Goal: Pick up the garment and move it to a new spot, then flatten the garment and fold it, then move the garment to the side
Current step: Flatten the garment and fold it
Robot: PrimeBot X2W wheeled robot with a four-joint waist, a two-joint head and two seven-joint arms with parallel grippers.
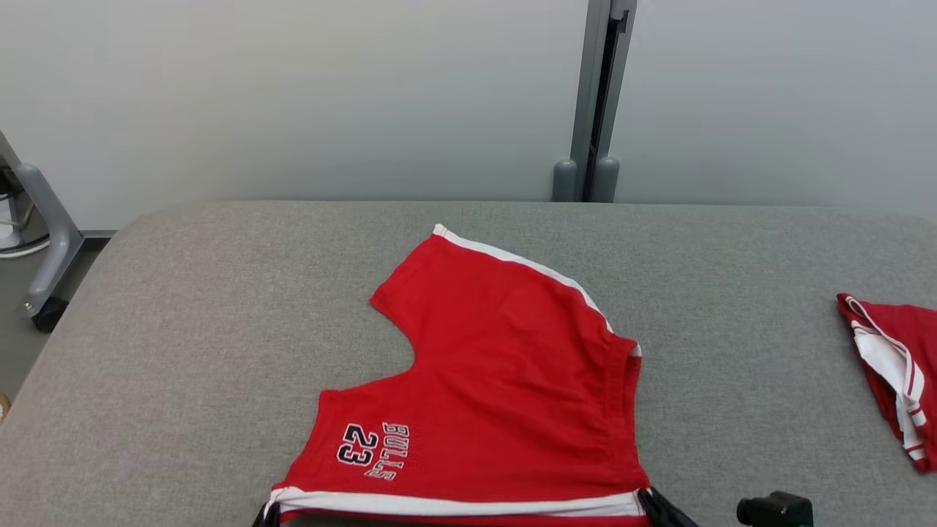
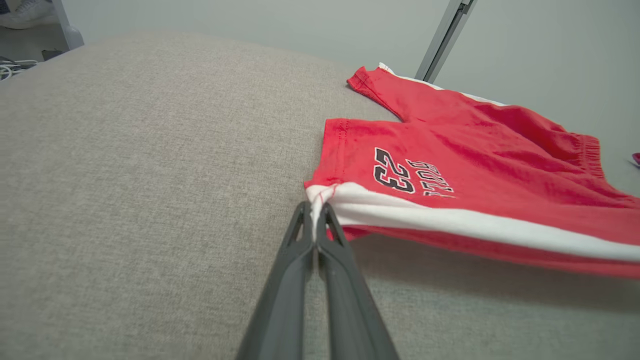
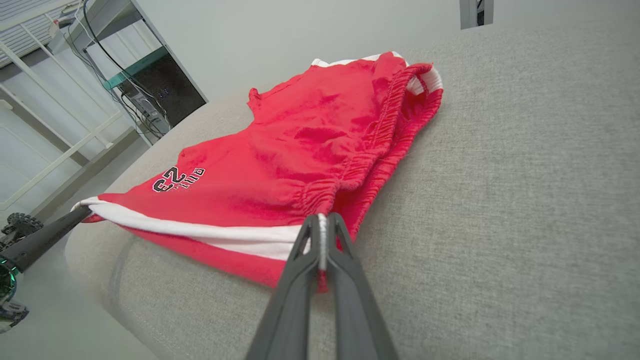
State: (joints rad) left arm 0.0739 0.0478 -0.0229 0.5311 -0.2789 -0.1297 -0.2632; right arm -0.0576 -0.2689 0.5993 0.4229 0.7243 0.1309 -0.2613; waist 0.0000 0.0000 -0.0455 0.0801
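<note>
**A:** What is cut off or unclear?
**B:** The grey padded table (image 1: 183, 329) runs out of frame left, right and near. The red shorts (image 1: 505, 366) lie at its near middle, with their near white-striped edge raised off the cloth and the underside hidden. At the right edge a second red garment (image 1: 889, 366) is cropped.

**A:** And the grippers?
**B:** The left gripper (image 2: 315, 207) is clamped on the stripe's leg-hem corner. The right gripper (image 3: 320, 220) is pinching the waistband end. The dark lump (image 1: 776, 509) near right is part of the right arm.

**A:** The room?
**B:** There is a pale wall (image 1: 293, 95) and a grey post (image 1: 596, 95) at the far side, and a stand leg (image 1: 44, 241) at the far left.
</note>
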